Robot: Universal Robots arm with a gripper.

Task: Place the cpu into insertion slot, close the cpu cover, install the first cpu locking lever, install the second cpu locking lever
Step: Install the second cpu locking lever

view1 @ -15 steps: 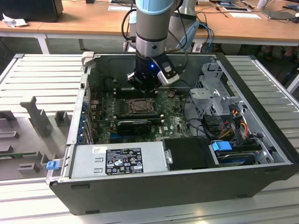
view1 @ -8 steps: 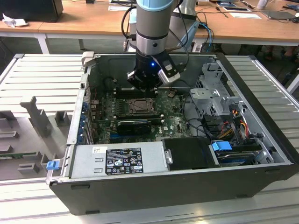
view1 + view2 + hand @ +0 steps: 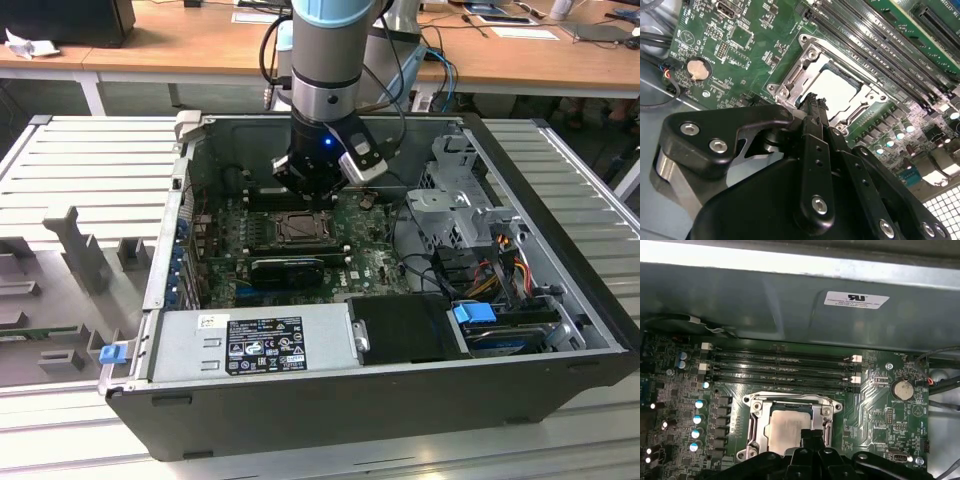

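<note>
Gripper (image 3: 312, 198) hangs inside the open case (image 3: 560, 330), right over the slot (image 3: 296, 229) on the green board (image 3: 370, 262). My two black fingers are pressed together, nothing between them; in the second wrist view the closed tips (image 3: 812, 104) sit at the edge of the socket frame, in front of the cpu (image 3: 837, 90).

Cpu lies flat in the slot, pale silver-beige face up, matte and smooth, square, so no long axis to speak of. In the first wrist view its sides (image 3: 785, 432) run square with the frame and parallel to the memory slots (image 3: 780, 367).

Cover (image 3: 790, 402) is a thin metal frame plate with a square window; it lies down around the chip, and the chip's face shows through the window. Frame looks brushed grey-silver, with screws at the corners. I cannot tell how the locking levers stand.

Memory slots are long, black and narrow, four in a row, with white latches at the ends. A round silver coin cell (image 3: 901, 388) sits on the board on the far side of the slot from a line of small shiny capacitors (image 3: 698, 418). Case wall (image 3: 790, 305) behind the slots is dull grey sheet metal with a white label (image 3: 856, 299).
</note>
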